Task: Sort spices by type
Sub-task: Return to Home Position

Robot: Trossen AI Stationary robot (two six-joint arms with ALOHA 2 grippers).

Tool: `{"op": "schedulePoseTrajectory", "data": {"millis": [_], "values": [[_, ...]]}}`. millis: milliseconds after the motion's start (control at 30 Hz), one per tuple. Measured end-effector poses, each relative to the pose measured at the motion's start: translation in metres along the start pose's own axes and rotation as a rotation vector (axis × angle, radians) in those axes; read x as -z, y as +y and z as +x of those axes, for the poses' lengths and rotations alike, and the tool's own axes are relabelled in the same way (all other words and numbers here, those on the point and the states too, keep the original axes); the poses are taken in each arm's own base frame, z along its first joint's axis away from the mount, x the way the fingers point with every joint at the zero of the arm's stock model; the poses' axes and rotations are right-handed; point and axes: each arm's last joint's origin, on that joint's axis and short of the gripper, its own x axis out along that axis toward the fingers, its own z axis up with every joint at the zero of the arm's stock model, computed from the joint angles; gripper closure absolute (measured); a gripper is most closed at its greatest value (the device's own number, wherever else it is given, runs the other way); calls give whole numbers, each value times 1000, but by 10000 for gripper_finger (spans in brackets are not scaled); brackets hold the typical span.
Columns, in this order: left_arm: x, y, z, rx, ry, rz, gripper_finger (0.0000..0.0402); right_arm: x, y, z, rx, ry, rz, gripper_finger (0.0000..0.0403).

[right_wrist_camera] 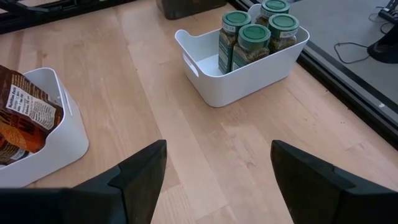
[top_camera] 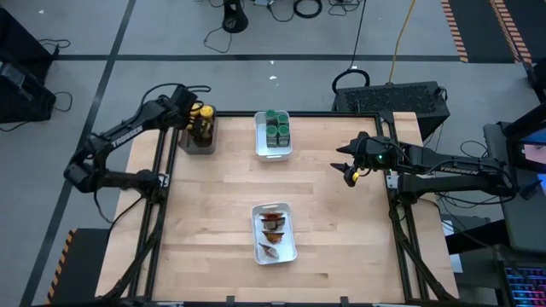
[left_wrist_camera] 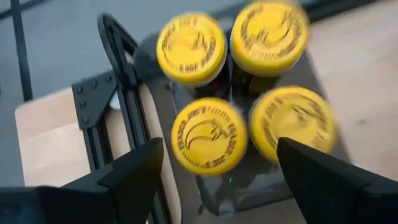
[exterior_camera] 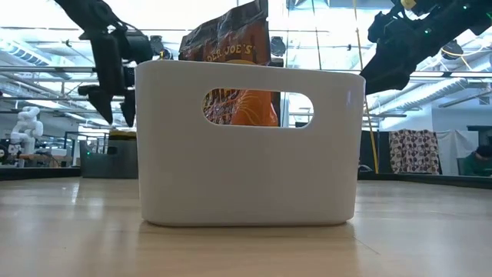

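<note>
Four yellow-lidded jars stand packed together in the dark bin at the far left corner of the worktop. The green-lidded jars sit in a white bin at the far middle, and the brown-orange packets lie in a second white bin nearer the front edge. From my remote station, the left end effector hovers just above the yellow lids, fingers spread wide, while the right end effector hangs over bare wood on the right, partly open and holding nothing.

Left fingers spread wide and right fingers partly open, both raised aloft.
</note>
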Motion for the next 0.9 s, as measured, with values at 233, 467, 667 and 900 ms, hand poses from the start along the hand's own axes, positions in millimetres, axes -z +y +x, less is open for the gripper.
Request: {"op": "schedulePoseTrajectory", "data": {"millis": [233, 467, 667, 900], "values": [[2, 5, -23, 50, -109, -21, 82, -2, 0, 0, -3, -16, 11, 132], [-2, -5, -50, 267, -291, 12, 82, -2, 0, 0, -5, -22, 27, 131], [-4, -28, -72, 574, -451, 154, 82, -3, 1, 1, -6, -27, 34, 131], [21, -76, -66, 918, -574, 342, 82, -15, 4, -1, -68, -150, 48, 131]]}}
